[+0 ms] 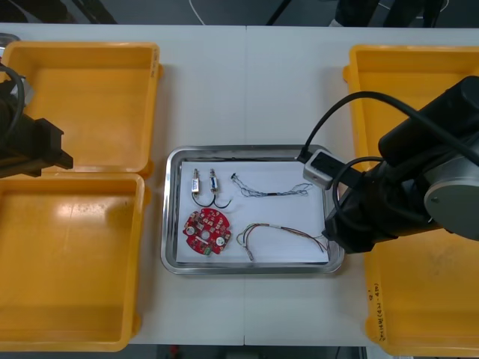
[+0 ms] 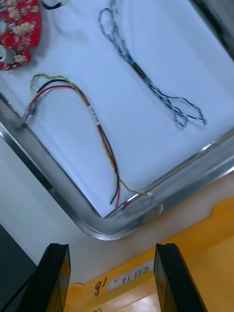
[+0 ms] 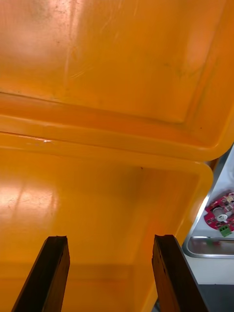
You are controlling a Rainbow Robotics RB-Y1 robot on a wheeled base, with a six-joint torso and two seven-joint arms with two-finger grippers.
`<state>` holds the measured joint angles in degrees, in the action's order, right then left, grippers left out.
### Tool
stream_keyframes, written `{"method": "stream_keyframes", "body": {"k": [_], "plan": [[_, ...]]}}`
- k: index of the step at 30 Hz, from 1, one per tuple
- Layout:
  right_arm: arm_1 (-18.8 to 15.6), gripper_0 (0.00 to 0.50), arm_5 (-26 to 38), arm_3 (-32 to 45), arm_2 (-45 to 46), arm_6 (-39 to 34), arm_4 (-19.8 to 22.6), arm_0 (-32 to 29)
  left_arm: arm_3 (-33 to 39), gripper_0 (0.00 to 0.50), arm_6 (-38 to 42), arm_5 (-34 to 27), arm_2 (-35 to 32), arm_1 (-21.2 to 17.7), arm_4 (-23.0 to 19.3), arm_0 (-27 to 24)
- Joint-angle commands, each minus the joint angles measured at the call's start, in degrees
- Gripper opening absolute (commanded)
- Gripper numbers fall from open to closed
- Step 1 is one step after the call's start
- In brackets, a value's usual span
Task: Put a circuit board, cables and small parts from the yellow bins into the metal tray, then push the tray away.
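The metal tray (image 1: 171, 224), white inside, holds a round red circuit board (image 1: 206, 230), two small metal parts (image 1: 203, 182) with black cable loops (image 1: 212, 200), a twisted blue and white cable (image 1: 271, 191) and a red and yellow cable (image 1: 281, 233). My right arm (image 1: 404, 187) reaches over the tray's near right corner. In the right wrist view my right gripper (image 2: 112, 278) is open and holds nothing. It hovers just outside the tray corner (image 2: 107, 229), beside the red and yellow cable (image 2: 97, 122). My left gripper (image 3: 109, 273) hangs open above the left bins.
Two yellow bins (image 1: 75, 262) stand left of the tray, and two more (image 1: 419, 299) stand on the right, partly under my right arm. My left arm (image 1: 30, 146) is moving over the left bins' shared wall (image 3: 97, 136). Bare table lies beyond the tray's far rim.
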<state>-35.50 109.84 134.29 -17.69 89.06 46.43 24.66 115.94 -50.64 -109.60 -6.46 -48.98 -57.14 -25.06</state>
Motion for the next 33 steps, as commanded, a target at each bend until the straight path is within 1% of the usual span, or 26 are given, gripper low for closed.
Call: {"method": "stream_keyframes", "body": {"k": [1, 6, 14, 16, 20, 26, 33], "plan": [[-1.68, 0.5, -0.77, 2.03, -8.85, -0.12, -1.34, 5.48, 1.66, 0.5, -8.51, -0.4, -3.38, -2.97, 0.01, 2.65], [-1.59, 0.5, -3.76, 1.5, -17.11, -0.03, -4.41, 9.0, 1.66, 0.5, -12.64, -0.4, -4.88, -3.49, 0.63, 4.49], [0.43, 0.5, -8.15, -2.37, -30.38, -0.12, -11.18, 15.5, 1.66, 0.5, -19.06, -0.4, -8.74, -4.2, 1.07, 8.18], [0.87, 0.5, -9.47, -3.95, -33.02, -0.38, -12.06, 16.64, 1.66, 0.5, -20.02, -0.4, -9.18, -4.37, 1.15, 8.8], [2.01, 0.5, -12.72, -8.08, -38.03, -0.47, -12.76, 19.11, 1.66, 0.5, -21.87, -0.4, -9.97, -4.99, 1.33, 9.68], [3.42, 0.5, -16.59, -12.74, -43.48, -0.47, -12.76, 21.13, 1.66, 0.5, -22.22, -0.4, -10.06, -5.16, 2.12, 10.12], [5.09, 0.5, -17.47, -15.2, -47.08, -1.26, -12.85, 21.92, 1.66, 0.5, -22.66, -0.4, -10.15, -5.16, 3.53, 10.47]]}}
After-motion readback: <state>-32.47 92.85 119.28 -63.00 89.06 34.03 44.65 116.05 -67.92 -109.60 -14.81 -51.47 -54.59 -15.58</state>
